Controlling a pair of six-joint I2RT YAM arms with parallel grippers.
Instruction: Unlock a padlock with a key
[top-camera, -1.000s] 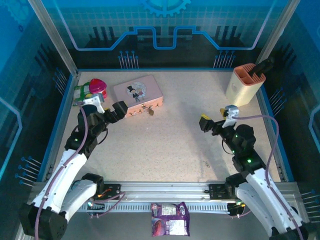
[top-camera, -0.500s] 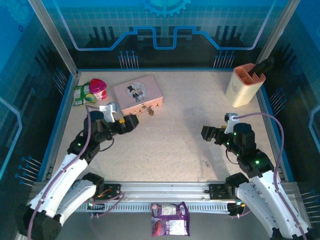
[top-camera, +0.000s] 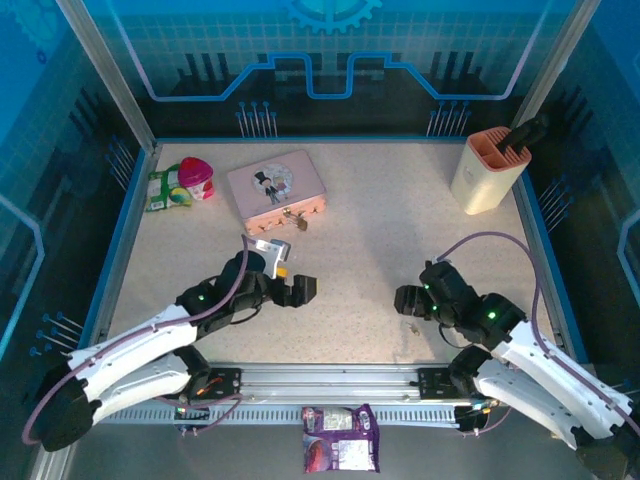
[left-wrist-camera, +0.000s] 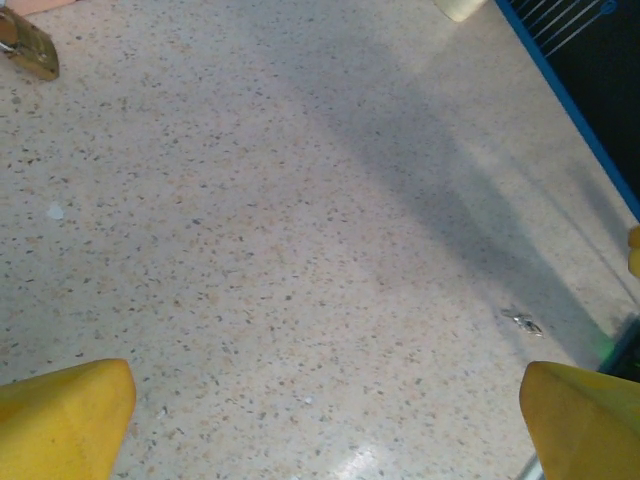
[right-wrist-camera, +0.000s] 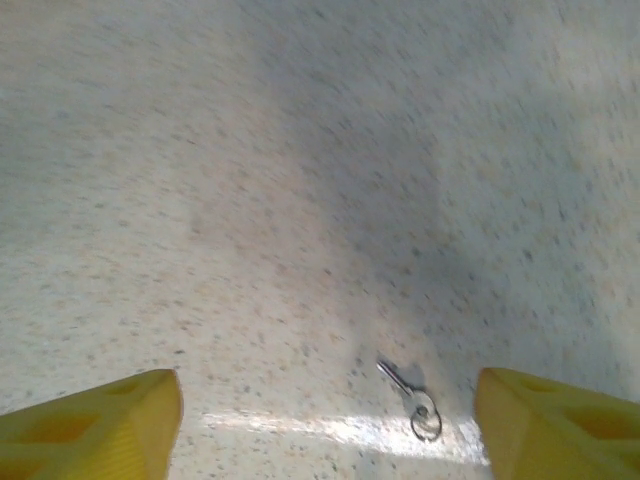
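The tiny brass padlock (top-camera: 296, 219) lies on the table just in front of the pink tin; it also sits at the top left corner of the left wrist view, as the padlock (left-wrist-camera: 28, 48). The small silver key (top-camera: 413, 326) with its ring lies flat near the front right. My right gripper (top-camera: 405, 300) hovers low just behind the key, open; the key (right-wrist-camera: 408, 395) lies between its yellow fingers (right-wrist-camera: 95, 425), nearer the right one. My left gripper (top-camera: 300, 290) is open over bare table at centre front, far from the padlock; the key (left-wrist-camera: 522, 321) shows ahead of its right finger.
The pink tin (top-camera: 276, 187) with the cartoon couple stands at the back left, with green and pink toys (top-camera: 180, 182) beside it. A cream holder (top-camera: 487, 170) stands at the back right. A purple snack packet (top-camera: 340, 450) lies in front of the rail, off the table.
My left gripper swung from beside the tin to the front centre. My right gripper came down and forward to just behind the key. Padlock and key have not moved.
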